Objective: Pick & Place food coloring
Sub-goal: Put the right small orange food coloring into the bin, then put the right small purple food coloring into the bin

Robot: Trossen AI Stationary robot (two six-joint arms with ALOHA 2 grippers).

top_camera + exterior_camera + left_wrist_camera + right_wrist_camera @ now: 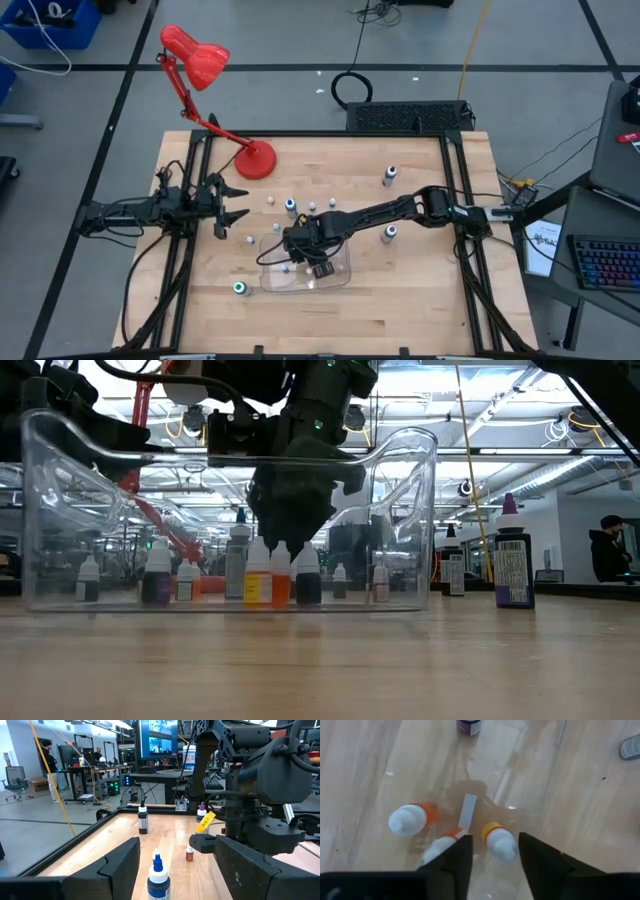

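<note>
Three small dropper bottles stand closest under the right hand (492, 852) in its own wrist view: a yellow-bodied one (498, 840) between the parted, empty fingers, an orange one (411, 818) off to one side, and a third (438, 849) against one finger. The low view alone shows these bottles upright inside the clear tray (405, 510), white-capped with yellow, orange and dark bodies, the right hand (290, 525) lowered just above their caps. The high view places the tray (343, 277) at the worktop's (420, 310) middle front, with further food coloring bottles scattered around it: a teal-topped one (240, 289) near the front, others behind the tray. Farther left, the left hand (232, 201) waits over the worktop edge, fingers spread and empty; its wrist view shows a blue-tipped bottle (158, 880) just ahead of it and a dark bottle (143, 819) beyond. A red lamp (210, 90) stands at the back.
</note>
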